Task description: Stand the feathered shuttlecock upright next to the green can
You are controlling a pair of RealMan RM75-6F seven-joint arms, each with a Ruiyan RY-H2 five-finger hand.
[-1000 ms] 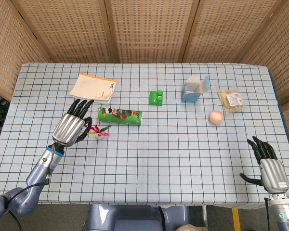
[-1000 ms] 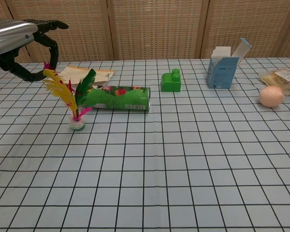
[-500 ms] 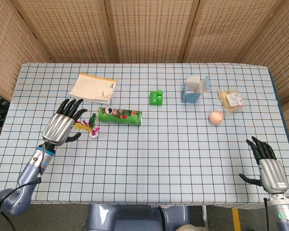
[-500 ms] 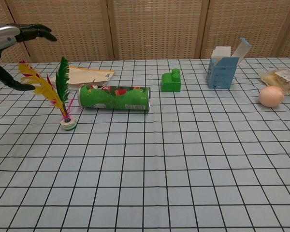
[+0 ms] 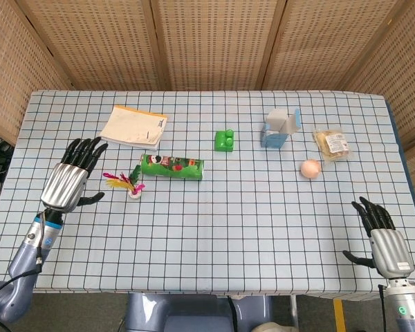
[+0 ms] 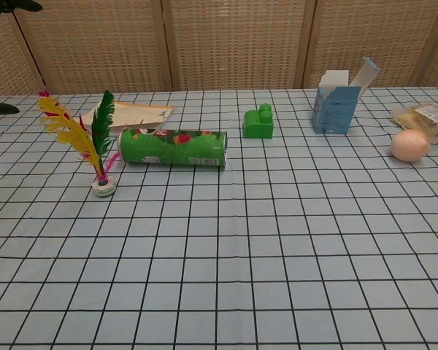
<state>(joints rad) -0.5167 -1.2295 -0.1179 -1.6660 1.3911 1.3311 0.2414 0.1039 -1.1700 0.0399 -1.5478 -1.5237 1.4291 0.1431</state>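
Feathered shuttlecock (image 6: 95, 149) stands on its base, feathers leaning left, just beside the left end of the lying green can (image 6: 174, 147), toward the table's (image 5: 214, 228) left edge. My left hand (image 5: 68, 181) spread, holding nothing, near it. Right hand (image 5: 384, 238) spread at the near right corner.

Head view: camera set high above the near edge, looking steeply down on the whole checked table (image 5: 214, 228), with the wicker screen (image 5: 207, 41) at twelve o'clock. Both hands fall in frame, left hand (image 5: 68, 181) at eight o'clock, right hand (image 5: 384, 238) at five o'clock.

Chest view: camera set low, just above the tabletop, facing twelve o'clock, closer in. Both views share the green can (image 6: 174, 146), shuttlecock (image 6: 87, 146), green block (image 6: 258, 122) and open carton (image 6: 338, 98).
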